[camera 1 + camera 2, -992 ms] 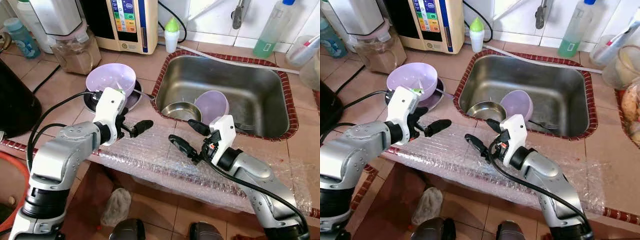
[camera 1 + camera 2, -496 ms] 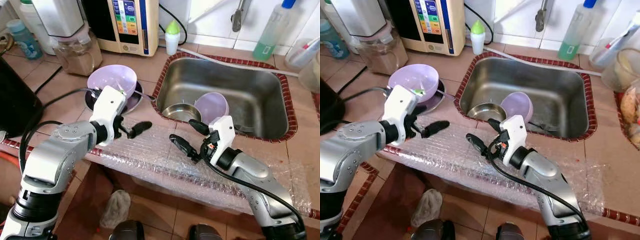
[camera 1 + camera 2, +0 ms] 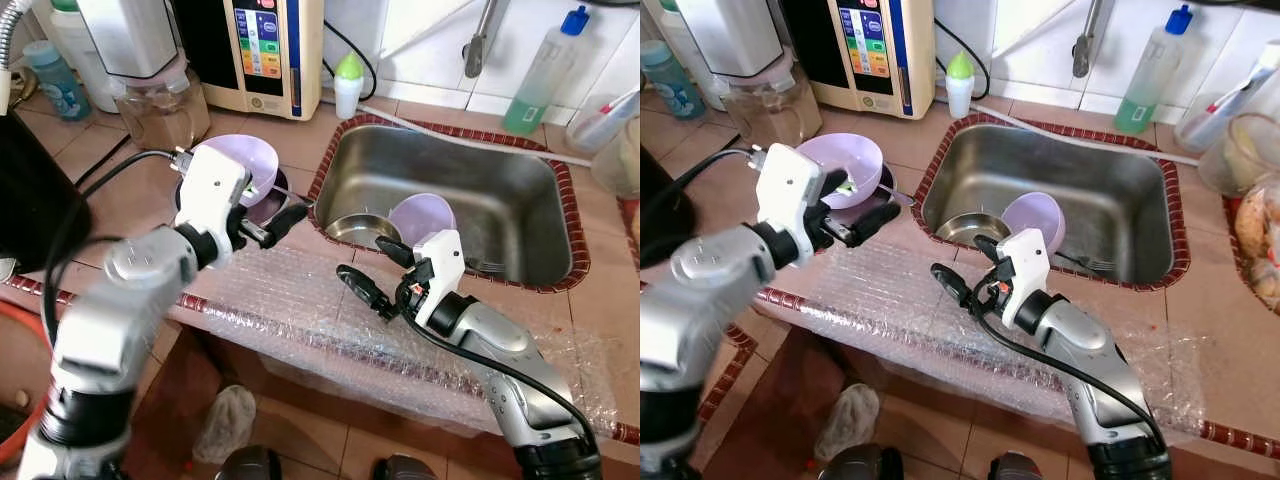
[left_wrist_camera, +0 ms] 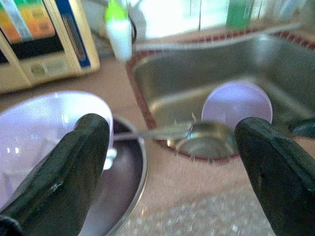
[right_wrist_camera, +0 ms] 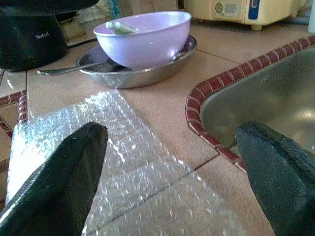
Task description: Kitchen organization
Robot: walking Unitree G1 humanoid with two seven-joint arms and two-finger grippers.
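At the counter's front edge over the bubble wrap [image 3: 300, 305], left gripper [image 3: 262, 224] now lifted closer to the purple bowl [image 3: 250, 165] left of the sink [image 3: 455, 180], jaws wide, right gripper [image 3: 372, 268] unmoved, wide open too

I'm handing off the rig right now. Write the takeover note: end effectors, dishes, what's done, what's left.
Left end effector: open, empty, beside the purple bowl sitting in a steel dish on the counter, a spoon in that dish.
Right end effector: open, empty, over the bubble wrap at the sink's front edge.
In the sink: a second purple bowl, a steel bowl, a fork.
Done: nothing grasped yet.
Left: all dishes still to be handled.
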